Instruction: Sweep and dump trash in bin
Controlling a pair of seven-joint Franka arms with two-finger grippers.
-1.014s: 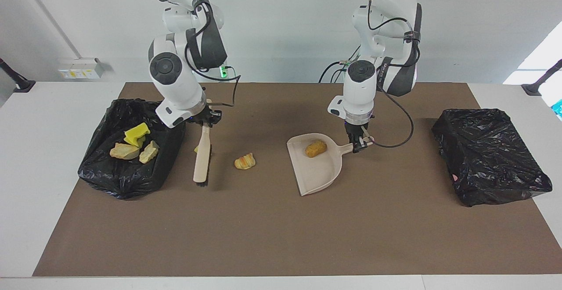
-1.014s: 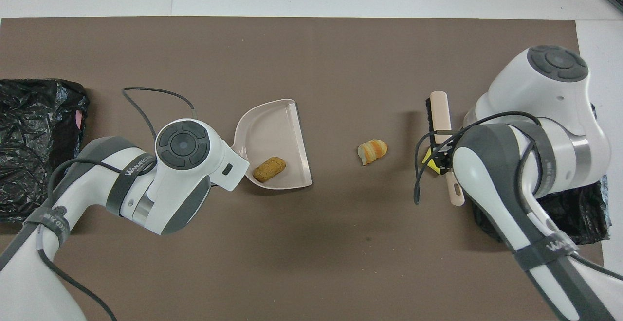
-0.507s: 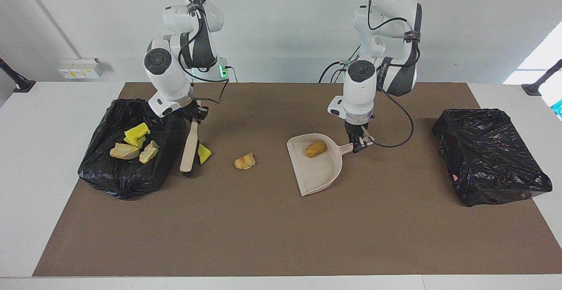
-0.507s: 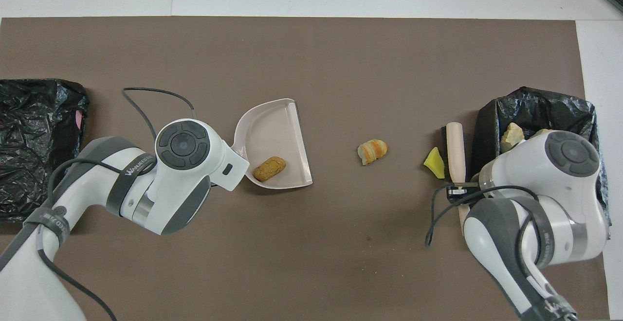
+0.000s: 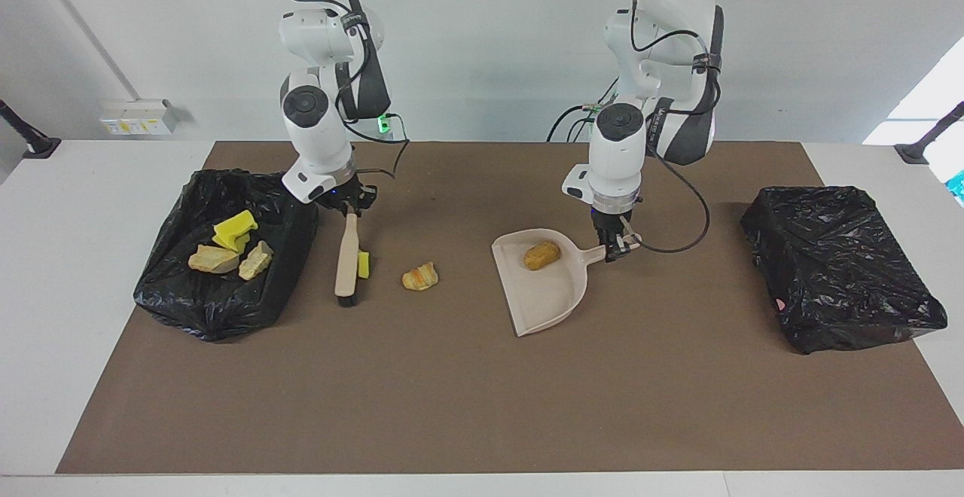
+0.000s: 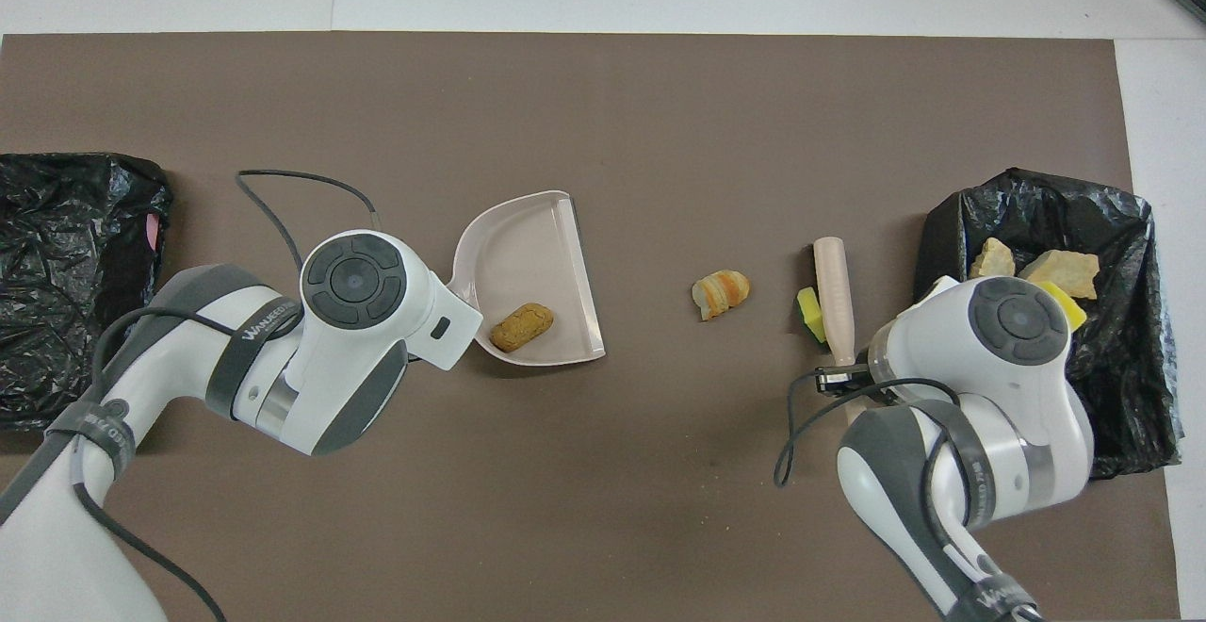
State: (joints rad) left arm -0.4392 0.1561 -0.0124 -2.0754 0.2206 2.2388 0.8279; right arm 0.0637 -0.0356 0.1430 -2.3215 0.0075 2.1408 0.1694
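Trash, loose on the mat: a yellow-green sponge wedge [image 5: 364,263] lies against the brush, on its side toward the left arm's end. A ridged orange-brown bread-like lump [image 5: 420,276] sits near it, between brush and dustpan, touching neither. A rough, oval brown lump [image 5: 542,254] rests inside the dustpan pan, close to the handle.

Trash, binned: two angular tan stone-like chunks [image 5: 215,259] and a bright yellow sponge block [image 5: 234,229] lie in the open bin [image 5: 218,309] at the right arm's end, lined with crinkled glossy black plastic.

Brush [image 5: 346,263]: smooth beige back, black bristles showing at its end farther from the robots, lying lengthwise away from the robots. The right gripper [image 5: 348,207] is clamped on its handle end.

Dustpan [image 5: 542,297]: smooth beige plastic, flat-lipped, resting on the mat with its mouth toward the right arm's end. The left gripper [image 5: 619,247] is closed around its short handle.

Brown matte mat [image 5: 482,407] covers the white table. A second black-plastic-covered bin [image 5: 840,267] stands at the left arm's end, well apart from the dustpan.
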